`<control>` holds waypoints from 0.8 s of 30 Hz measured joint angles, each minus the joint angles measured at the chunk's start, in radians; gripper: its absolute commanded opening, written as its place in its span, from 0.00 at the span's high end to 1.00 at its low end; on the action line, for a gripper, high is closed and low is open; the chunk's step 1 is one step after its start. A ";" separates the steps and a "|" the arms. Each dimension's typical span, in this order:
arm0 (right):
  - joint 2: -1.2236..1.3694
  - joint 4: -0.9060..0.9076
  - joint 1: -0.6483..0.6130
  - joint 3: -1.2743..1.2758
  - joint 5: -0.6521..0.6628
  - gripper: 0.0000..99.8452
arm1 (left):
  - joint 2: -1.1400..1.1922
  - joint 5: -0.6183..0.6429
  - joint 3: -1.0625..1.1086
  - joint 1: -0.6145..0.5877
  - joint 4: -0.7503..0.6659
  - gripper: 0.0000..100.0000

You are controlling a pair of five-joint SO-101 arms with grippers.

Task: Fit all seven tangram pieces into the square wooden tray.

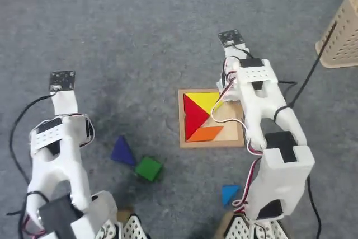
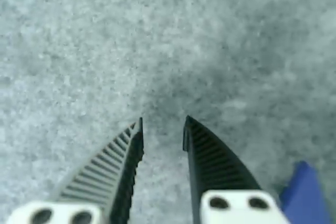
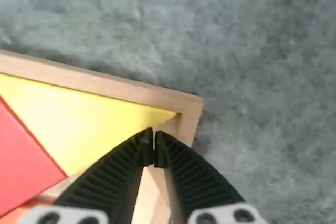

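The right gripper (image 3: 153, 145) has its jaws pressed almost together, only a hairline slit between the tips, and they hold nothing. The tips sit at the sharp right-hand corner of the yellow triangle (image 3: 89, 119), where it tucks into the far right corner of the wooden tray (image 3: 105, 85). Whether they press on the piece or hang just above it I cannot tell.

The left gripper (image 2: 163, 124) has its jaws parted by a modest gap, and they are empty over the grey carpet (image 1: 140, 43).

In the tray, the yellow triangle runs its long edge along the far rim. The red triangle (image 1: 193, 117) lies against the left rim and an orange piece (image 1: 205, 133) along the near rim. The right part of the floor is bare wood.

Three pieces lie loose. The dark blue triangle (image 1: 122, 151), apex pointing far, and the green square (image 1: 149, 168) just beside it lie left of the tray, between the arms. The light blue triangle (image 1: 228, 193) lies near of the tray, by the right arm's base.

The dark blue triangle lies close to the right of the left jaws, so that arm looks better placed to take it.
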 measured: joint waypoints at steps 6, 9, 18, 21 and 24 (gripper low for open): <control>-0.002 0.000 -0.038 0.037 0.000 0.99 | 0.000 0.000 0.000 0.000 0.000 0.88; -0.002 0.000 -0.051 0.038 0.000 0.99 | 0.000 0.000 0.000 0.000 0.000 0.88; -0.175 0.000 -0.092 0.101 -0.037 0.99 | 0.000 0.000 0.006 0.000 -0.002 0.88; -0.307 0.000 -0.068 0.149 -0.064 0.99 | 0.000 0.000 0.006 0.002 -0.002 0.88; -0.385 0.000 0.009 0.193 -0.083 0.99 | 0.000 0.000 0.006 0.000 -0.002 0.88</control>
